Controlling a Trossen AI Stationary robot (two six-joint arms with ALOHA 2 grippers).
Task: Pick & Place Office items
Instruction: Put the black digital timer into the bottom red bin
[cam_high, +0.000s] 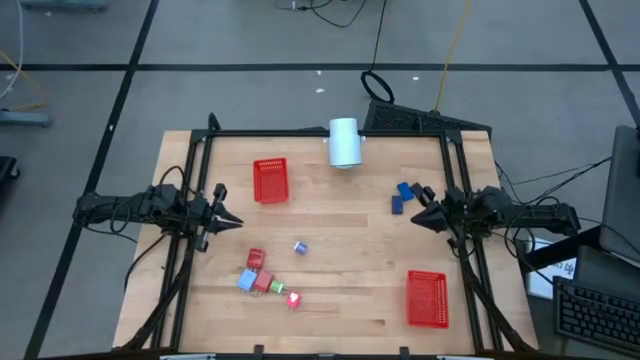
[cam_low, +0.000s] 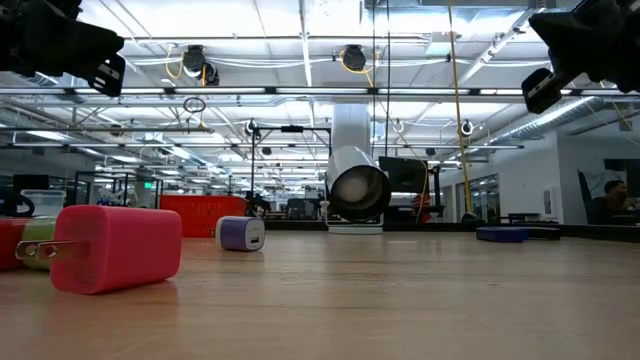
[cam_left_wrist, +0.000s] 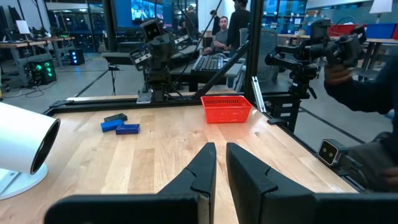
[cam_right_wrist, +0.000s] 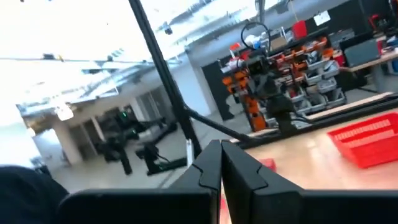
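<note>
Both arms are at the table's side edges, pointing inward, and nothing is held. The left gripper has its fingers nearly together with only a slim gap, empty; the right gripper looks closed or almost so, also empty. The dark blue pieces lie just beside the right gripper's tip, toward the far edge, so the right arm is clearly the nearer one for them. The cluster of a red charger, a light blue piece and another red piece sits nearer the left gripper, toward the front edge, with a small bluish-white cube apart from it toward the centre. One red mesh basket stands near the left arm, another near the right. The low view shows the red charger lying on its side, prongs pointing sideways, which the overhead view cannot resolve
</note>
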